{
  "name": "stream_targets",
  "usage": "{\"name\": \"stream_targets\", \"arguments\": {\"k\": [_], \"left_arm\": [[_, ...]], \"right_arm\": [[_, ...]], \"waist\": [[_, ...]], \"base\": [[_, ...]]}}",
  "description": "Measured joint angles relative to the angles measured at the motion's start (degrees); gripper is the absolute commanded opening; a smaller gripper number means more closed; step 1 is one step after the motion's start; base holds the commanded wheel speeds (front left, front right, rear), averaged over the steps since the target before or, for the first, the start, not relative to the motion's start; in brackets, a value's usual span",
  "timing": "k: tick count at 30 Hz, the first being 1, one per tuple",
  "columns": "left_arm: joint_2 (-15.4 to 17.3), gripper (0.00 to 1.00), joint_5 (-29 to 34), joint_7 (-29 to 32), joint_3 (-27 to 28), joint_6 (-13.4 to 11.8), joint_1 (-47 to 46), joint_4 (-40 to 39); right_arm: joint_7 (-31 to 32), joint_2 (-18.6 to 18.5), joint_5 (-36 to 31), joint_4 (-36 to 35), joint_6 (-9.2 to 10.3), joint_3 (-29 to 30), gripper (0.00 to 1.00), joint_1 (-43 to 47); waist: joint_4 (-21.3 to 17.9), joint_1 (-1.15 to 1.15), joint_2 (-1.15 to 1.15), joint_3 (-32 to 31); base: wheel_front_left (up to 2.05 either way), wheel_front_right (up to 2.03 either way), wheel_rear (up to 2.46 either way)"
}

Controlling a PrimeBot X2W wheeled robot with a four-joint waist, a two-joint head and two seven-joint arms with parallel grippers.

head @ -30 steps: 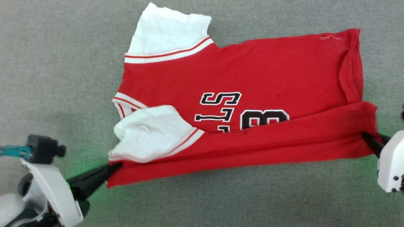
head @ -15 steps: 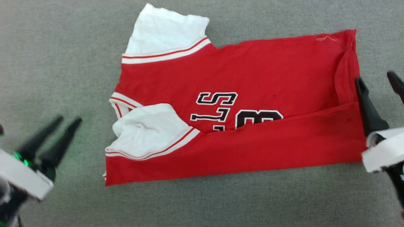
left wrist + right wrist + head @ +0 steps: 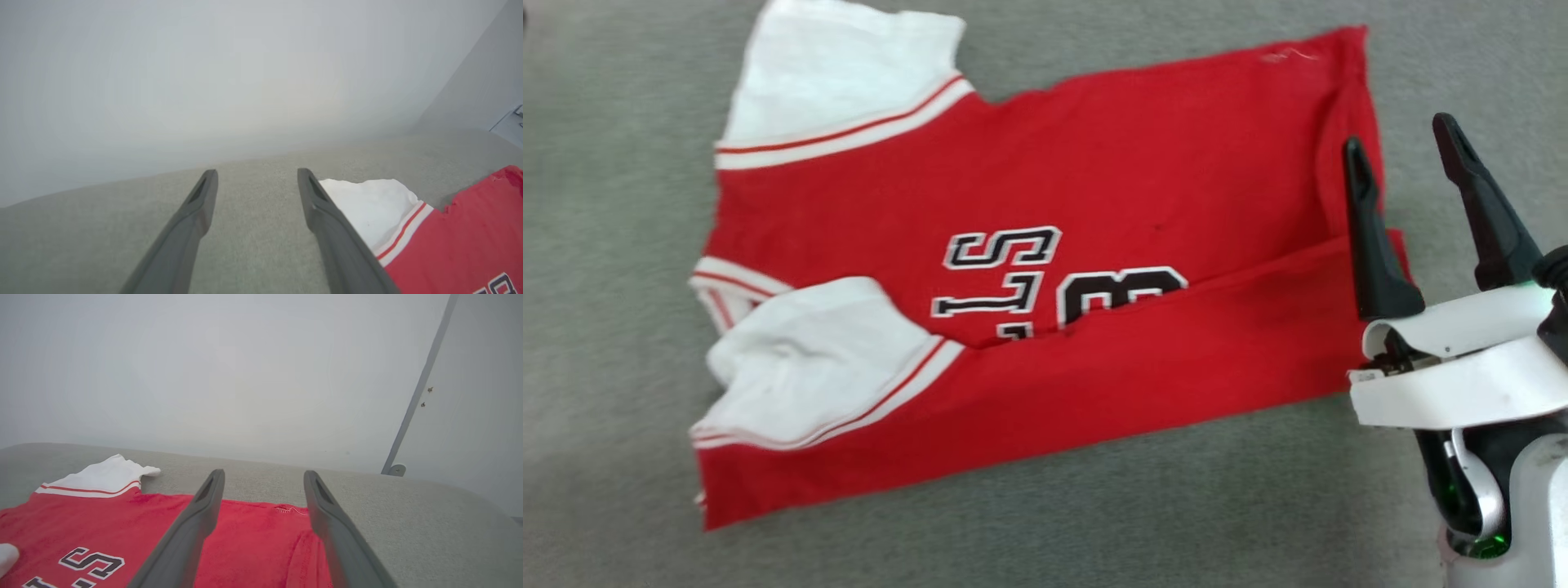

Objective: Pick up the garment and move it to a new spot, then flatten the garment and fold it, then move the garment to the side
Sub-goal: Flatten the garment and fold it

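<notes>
Right gripper (image 3: 1401, 137): fingers spread apart, holding nothing, at the garment's (image 3: 1094, 188) hem end.
Left gripper (image 3: 257, 173): fingers spread, empty, over the grey surface (image 3: 253, 245) beside a white sleeve (image 3: 367, 204).
Garment: flat on the grey surface, near long edge folded over the dark print (image 3: 1029, 278), near sleeve (image 3: 817, 359) lying on top.
Wall (image 3: 245, 375): pale, behind the surface.

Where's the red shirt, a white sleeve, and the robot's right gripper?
shirt (image 3: 1135, 163): head view, red chest cloth.
white sleeve (image 3: 841, 73): head view, middle of far sleeve.
right gripper (image 3: 1400, 132): head view, midway between its open fingers' tips.
</notes>
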State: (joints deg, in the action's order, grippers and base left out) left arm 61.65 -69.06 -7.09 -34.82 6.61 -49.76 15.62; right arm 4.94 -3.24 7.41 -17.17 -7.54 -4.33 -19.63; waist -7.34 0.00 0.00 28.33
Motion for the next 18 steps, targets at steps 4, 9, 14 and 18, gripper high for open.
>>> {"name": "stream_targets", "arguments": {"k": [4, 9, 14, 18], "left_arm": [[-1.75, 1.0, -0.4, 9.15, -2.27, 0.56, -8.42, 4.9], [-1.2, 1.0, -3.82, 26.31, -7.49, 0.78, -15.69, 7.71], [0.43, 1.0, -7.13, 41.85, -11.23, 0.79, -23.08, 8.58], [0.4, 1.0, -6.67, 48.02, -13.25, 0.79, -27.97, 10.51]], "right_arm": [[-2.12, 0.19, 1.71, -0.32, 0.0, -1.52, 1.0, 1.3], [-3.42, 0.19, 3.57, -0.04, 0.0, -2.9, 1.0, 3.05], [-3.45, 0.2, 4.71, -0.03, 0.0, -4.31, 1.0, 3.44], [-3.91, 0.23, 5.04, -0.14, 0.0, -5.88, 1.0, 3.19]], "waist": [[-3.06, 0.0, 0.0, 1.56], [-6.79, 0.0, 0.0, 3.42], [-9.46, 0.0, 0.0, 5.82], [-11.09, 0.0, 0.0, 8.13]], "base": [[0.0, 0.0, 0.0], [0.0, 0.0, 0.0], [0.0, 0.0, 0.0], [0.0, 0.0, 0.0]]}}
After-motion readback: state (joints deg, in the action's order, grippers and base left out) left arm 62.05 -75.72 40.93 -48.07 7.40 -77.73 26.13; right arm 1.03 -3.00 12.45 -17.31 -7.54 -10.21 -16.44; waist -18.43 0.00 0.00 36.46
